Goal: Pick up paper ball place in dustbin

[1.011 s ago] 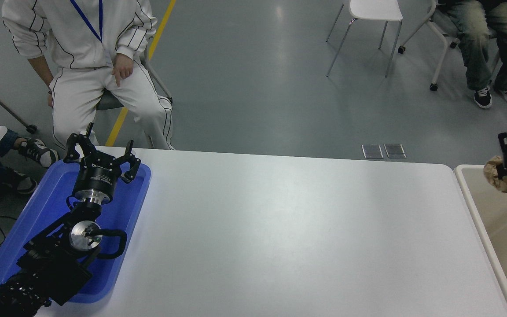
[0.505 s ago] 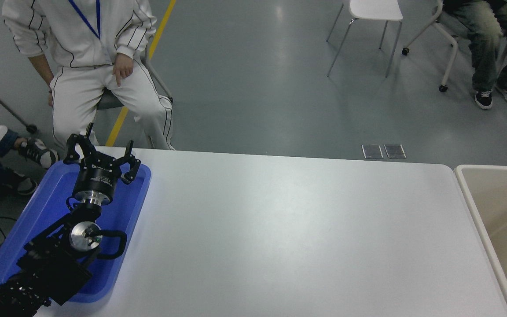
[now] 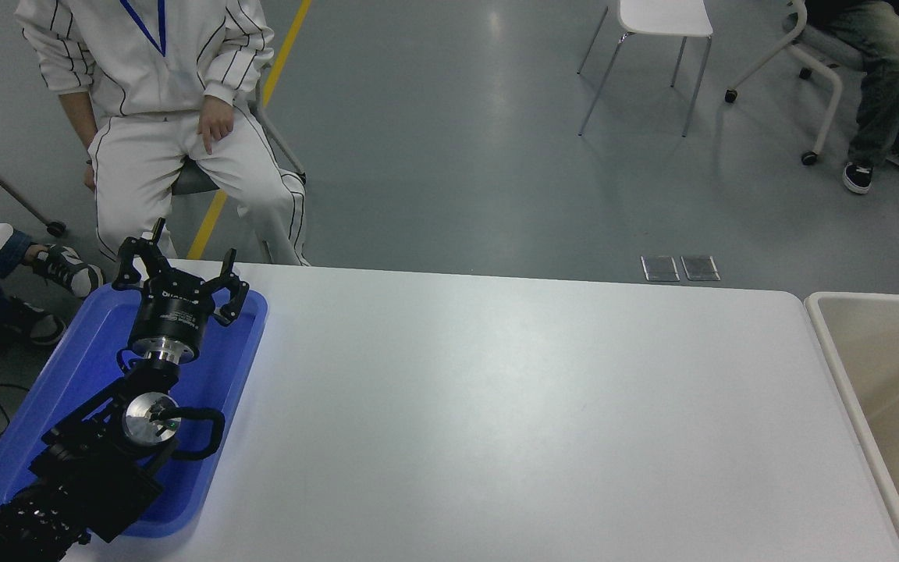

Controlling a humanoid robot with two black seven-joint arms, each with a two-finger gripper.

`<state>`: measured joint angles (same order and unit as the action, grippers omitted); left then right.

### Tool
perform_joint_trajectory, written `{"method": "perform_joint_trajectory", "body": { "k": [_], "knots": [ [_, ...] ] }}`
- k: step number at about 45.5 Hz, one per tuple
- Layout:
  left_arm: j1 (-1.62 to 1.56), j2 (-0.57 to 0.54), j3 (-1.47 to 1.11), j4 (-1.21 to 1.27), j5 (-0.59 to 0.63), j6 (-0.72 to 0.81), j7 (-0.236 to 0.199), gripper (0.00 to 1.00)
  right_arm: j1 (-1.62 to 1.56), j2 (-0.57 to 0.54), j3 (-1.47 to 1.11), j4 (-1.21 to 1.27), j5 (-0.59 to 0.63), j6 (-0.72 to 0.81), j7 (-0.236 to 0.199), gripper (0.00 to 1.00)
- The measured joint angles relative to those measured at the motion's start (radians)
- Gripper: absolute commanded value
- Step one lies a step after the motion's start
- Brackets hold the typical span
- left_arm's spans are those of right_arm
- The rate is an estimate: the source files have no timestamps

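At the far left my left pincer [image 3: 178, 275] hangs parked over the blue tray [image 3: 98, 367], its fingers spread wide and holding nothing. A seated person in white [image 3: 161, 101] is beyond that corner of the desk [image 3: 496, 421], well clear of anything I have to do.

The middle of the desk carries nothing I can see, no wad of paper anywhere on its white top.

At the right edge stands the dustbin [image 3: 836, 359], its pale rim just beside the desk's end and its cream walls open to me. The part of its inside that shows holds no paper ball, though much of the bin runs off the picture. My right pincer is out of view, so I cannot tell whether it is open, closed or gripping the ball, nor where the ball is.

I judge the step in hand to be the drop. To do it well I should let go only when I am squarely over the bin's opening, inside the rim and not over the desk edge, open fully so the light paper does not cling, and then lift straight up before swinging back.
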<state>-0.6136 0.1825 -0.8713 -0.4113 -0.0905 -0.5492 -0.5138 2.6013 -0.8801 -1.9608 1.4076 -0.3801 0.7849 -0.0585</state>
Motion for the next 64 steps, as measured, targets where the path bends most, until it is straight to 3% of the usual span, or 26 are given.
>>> {"method": "perform_joint_trajectory", "body": {
  "k": [16, 34, 64],
  "knots": [
    [0.0, 0.0, 0.0, 0.0, 0.0, 0.0, 0.0, 1.0, -0.281, -0.066, 0.242, -0.213, -0.001, -0.006, -0.001, 0.0],
    [0.0, 0.0, 0.0, 0.0, 0.0, 0.0, 0.0, 1.0, -1.067, -0.098, 0.889, -0.609, -0.003, -0.182, -0.003, 0.0],
    [0.0, 0.0, 0.0, -0.001, 0.0, -0.001, 0.0, 1.0, -1.763, 0.152, 1.414, -1.073, -0.001, -0.662, -0.005, 0.0]
  ]
}}
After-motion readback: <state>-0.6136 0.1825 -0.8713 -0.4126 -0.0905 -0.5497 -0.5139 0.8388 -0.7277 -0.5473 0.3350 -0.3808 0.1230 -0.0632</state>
